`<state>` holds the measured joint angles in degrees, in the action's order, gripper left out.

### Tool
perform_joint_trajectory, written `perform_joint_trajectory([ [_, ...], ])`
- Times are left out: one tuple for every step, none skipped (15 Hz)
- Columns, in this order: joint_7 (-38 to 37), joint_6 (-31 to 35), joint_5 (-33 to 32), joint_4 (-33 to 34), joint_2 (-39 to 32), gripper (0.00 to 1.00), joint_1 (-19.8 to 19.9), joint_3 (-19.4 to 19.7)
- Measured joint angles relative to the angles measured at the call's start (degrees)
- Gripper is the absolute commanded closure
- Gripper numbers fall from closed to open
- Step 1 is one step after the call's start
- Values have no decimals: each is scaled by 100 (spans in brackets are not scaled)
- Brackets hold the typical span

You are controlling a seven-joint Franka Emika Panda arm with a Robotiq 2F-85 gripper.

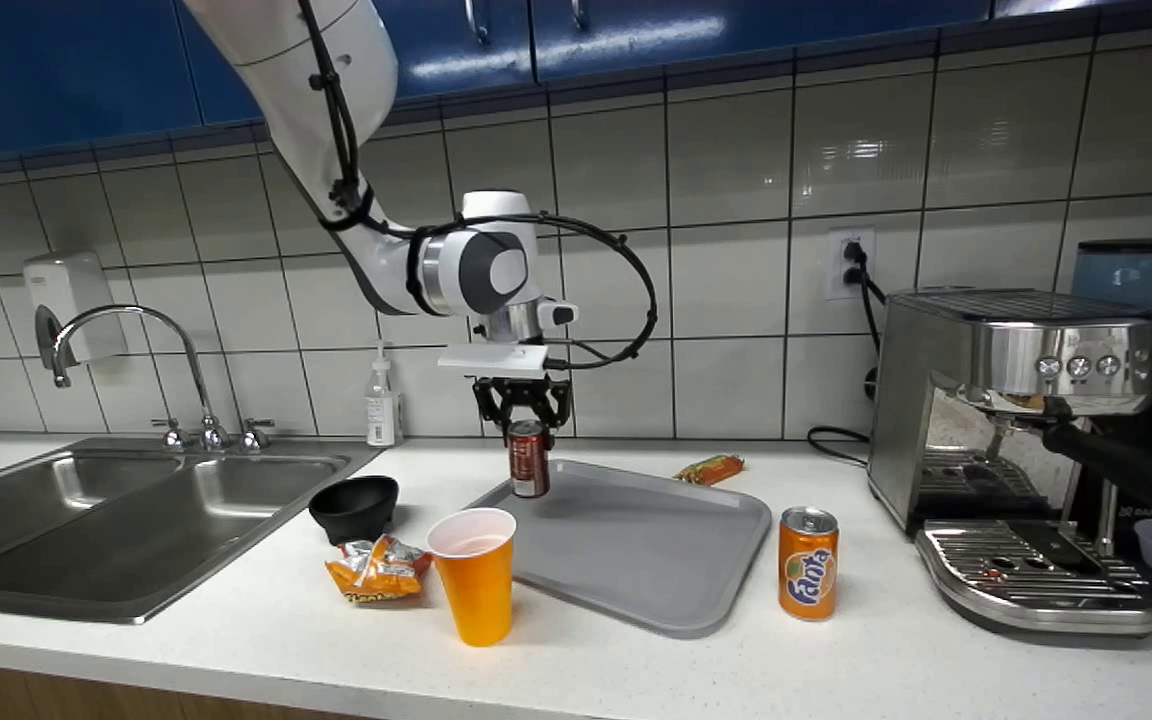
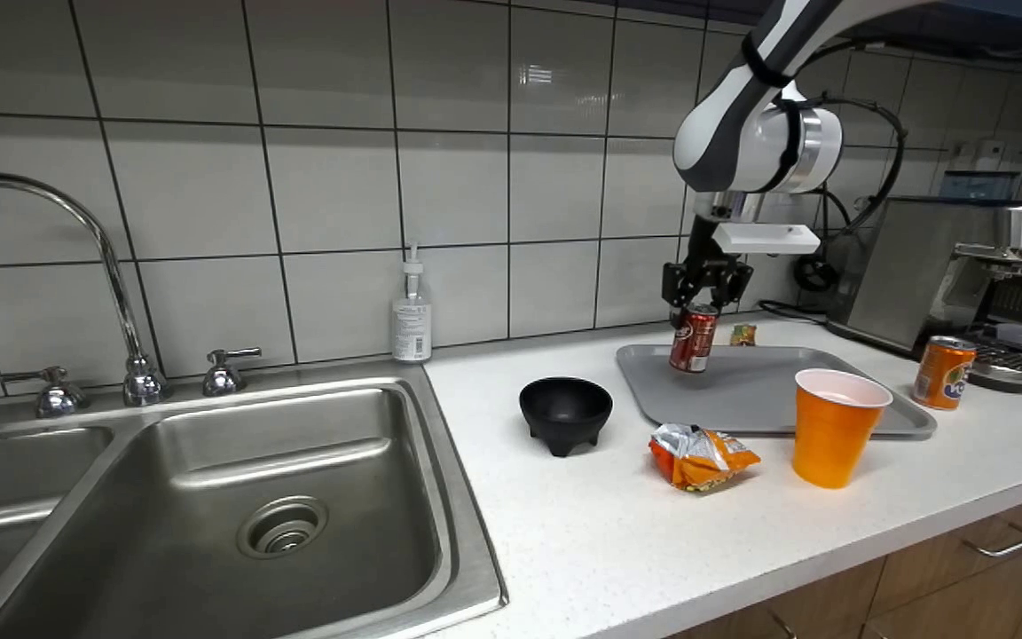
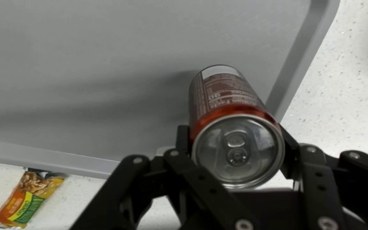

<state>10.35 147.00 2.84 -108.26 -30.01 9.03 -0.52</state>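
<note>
Pincer [image 1: 530, 430], pointing straight down, is clamped from both sides on the upper end of a dark red can [image 3: 225, 92], whose top faces upward. The can is close to upright over a gray tray [image 1: 636, 540], near the tray edge closest to the sink [image 2: 471, 532] and toward its back corner; whether its base touches the tray I cannot tell. Just outside the tray's back edge lies a wrapped granola bar [image 3: 27, 201], near the back edge of the worktop [image 1: 636, 670]. An orange Fanta can [image 1: 808, 565] stands upright past the opposite tray edge, between it and a coffee machine [image 1: 1026, 345]. Between the tray's front edge and the worktop's front edge stands an orange cup [image 2: 835, 439], with a crumpled snack bag [image 2: 702, 457] beside it. A black footed bowl [image 2: 564, 413] sits near the sink's edge, and a pump bottle [image 2: 412, 324] stands by the sink's back corner.
</note>
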Motion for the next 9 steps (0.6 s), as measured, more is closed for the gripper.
perform_joint_trajectory([
  [1,0,0,-9,0,62,-29,-45],
  [2,3,0,-19,0,62,-65,-81],
  [3,7,1,-31,0,62,-101,-117],
  [3,10,1,-41,0,62,-141,-143],
  [4,12,0,-49,0,62,-177,-174],
  [5,15,0,-58,1,62,-214,-205],
  [5,19,0,-64,1,62,-259,-226],
  [6,23,0,-70,1,62,-306,-250],
  [6,29,0,-74,1,62,-353,-274],
])
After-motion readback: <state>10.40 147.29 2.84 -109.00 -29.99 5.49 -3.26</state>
